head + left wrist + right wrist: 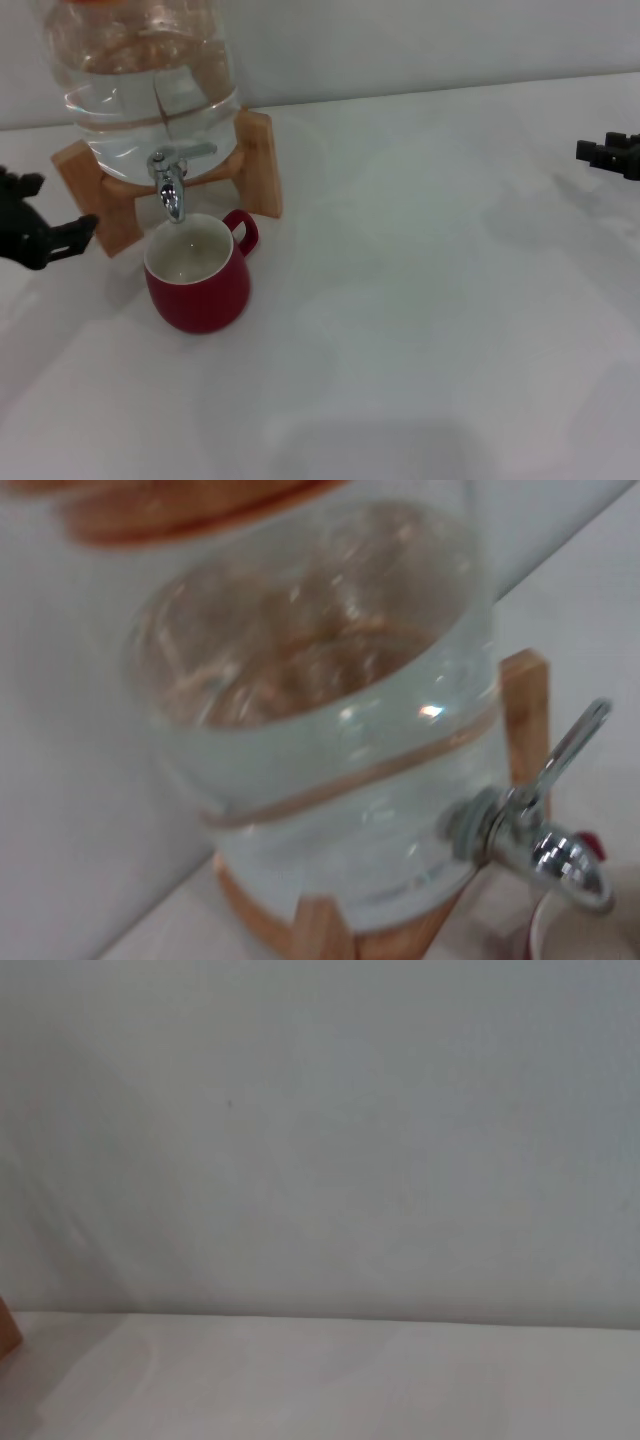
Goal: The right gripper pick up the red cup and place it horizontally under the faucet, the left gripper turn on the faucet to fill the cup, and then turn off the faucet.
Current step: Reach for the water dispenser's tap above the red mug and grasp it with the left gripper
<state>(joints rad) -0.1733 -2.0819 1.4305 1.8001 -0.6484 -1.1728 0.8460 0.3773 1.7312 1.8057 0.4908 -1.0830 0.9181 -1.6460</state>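
Observation:
The red cup [198,275] stands upright on the white table, its white inside open to the top and its loop handle toward the back right. The chrome faucet [170,188] on the clear glass jar [150,80] has its spout right over the cup's rim. I see no stream of water. The faucet also shows in the left wrist view [545,845], its lever slanting up. My left gripper [60,208] is open and empty, left of the cup and faucet, apart from both. My right gripper [608,152] shows only partly at the far right edge.
The jar rests on a wooden stand [258,160] at the back left. A pale wall runs behind the table. The right wrist view shows only wall, table and a sliver of the stand [8,1330].

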